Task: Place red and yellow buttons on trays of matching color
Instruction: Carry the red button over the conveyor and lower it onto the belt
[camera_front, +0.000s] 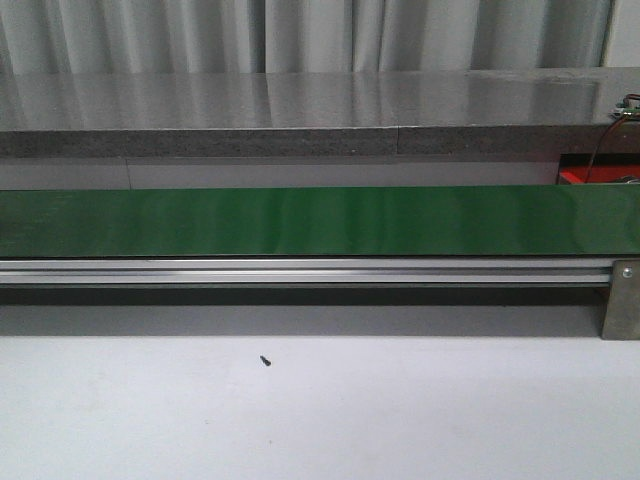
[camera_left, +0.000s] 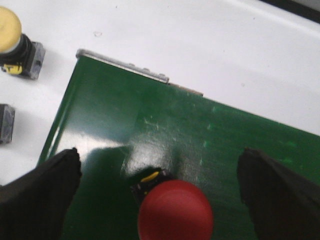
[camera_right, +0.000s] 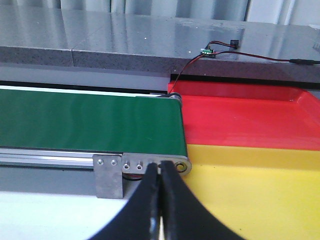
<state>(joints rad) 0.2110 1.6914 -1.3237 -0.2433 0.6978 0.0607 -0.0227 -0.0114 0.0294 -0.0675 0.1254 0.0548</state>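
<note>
Left wrist view, nearest first: left tool (camera_left: 160, 200) spread wide, black fingers (camera_left: 40, 195) at lower left and lower right of the frame, straddling a red button (camera_left: 175, 212) without touching it. Sits at bottom centre on the green belt (camera_left: 150, 125), dome up, black base with a yellow tab just behind; probably set there so the belt can carry it toward the trays. Farther off, beyond the belt's metal end lip, a yellow button (camera_left: 12, 42) on the white worktop (camera_left: 200, 40) at upper left, and a second grey base cut off at the left edge, apparently waiting their turn.

Right wrist view: right tool (camera_right: 160, 200) pinched together at bottom centre, holding nothing. Just past it, the belt's roller end, then a yellow tray (camera_right: 250, 195) at lower right and a red tray (camera_right: 240, 120) behind it, butted against the belt end, likely to catch arrivals.

Front view: bare belt across mid-frame, no button or tool in sight.
</note>
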